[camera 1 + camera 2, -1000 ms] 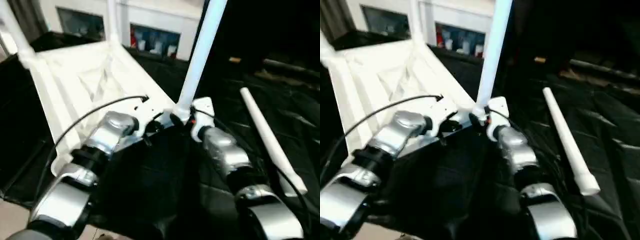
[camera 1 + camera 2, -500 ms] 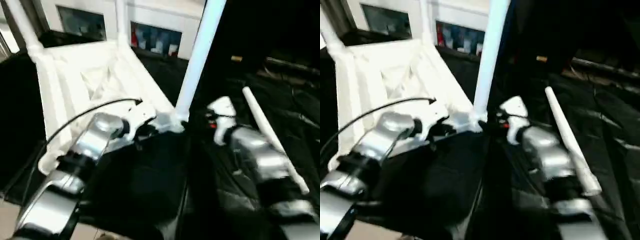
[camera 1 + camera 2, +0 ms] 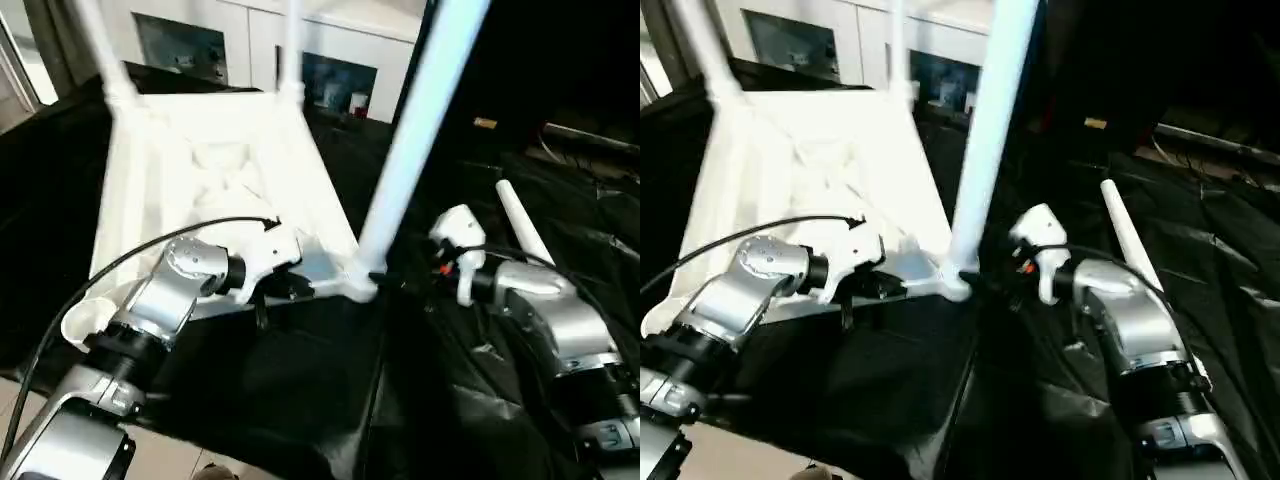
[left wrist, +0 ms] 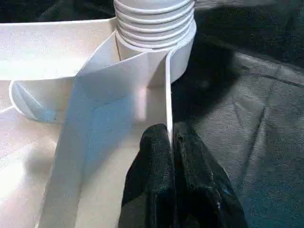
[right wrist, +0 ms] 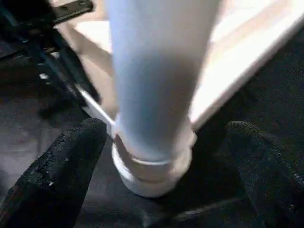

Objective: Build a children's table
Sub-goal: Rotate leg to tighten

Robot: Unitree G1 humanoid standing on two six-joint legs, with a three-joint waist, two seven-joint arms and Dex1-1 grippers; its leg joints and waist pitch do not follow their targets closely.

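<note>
The children's table top (image 3: 220,190) lies upside down on black cloth, ribbed underside up. White legs stand in its two far corners (image 3: 100,50) (image 3: 290,45) and in the near right socket (image 3: 420,130). The near left socket (image 3: 80,325) is open. One loose leg (image 3: 1125,235) lies on the cloth to the right. My left gripper (image 4: 170,137) is shut on the top's thin rim wall beside the near right socket (image 4: 154,28). My right gripper (image 5: 166,126) is open, one finger on each side of that upright leg's base (image 5: 152,161), not touching it.
Black cloth (image 3: 300,400) covers the floor under and around the table. A white cabinet (image 3: 330,40) with shelf items stands behind. Bare light floor (image 3: 20,400) shows at the near left. A black cable (image 3: 150,250) arcs over my left forearm.
My right hand has drawn back to the right from the upright leg's base, and its jaws stand wider. My left gripper keeps its hold on the rim. The camera has shifted.
</note>
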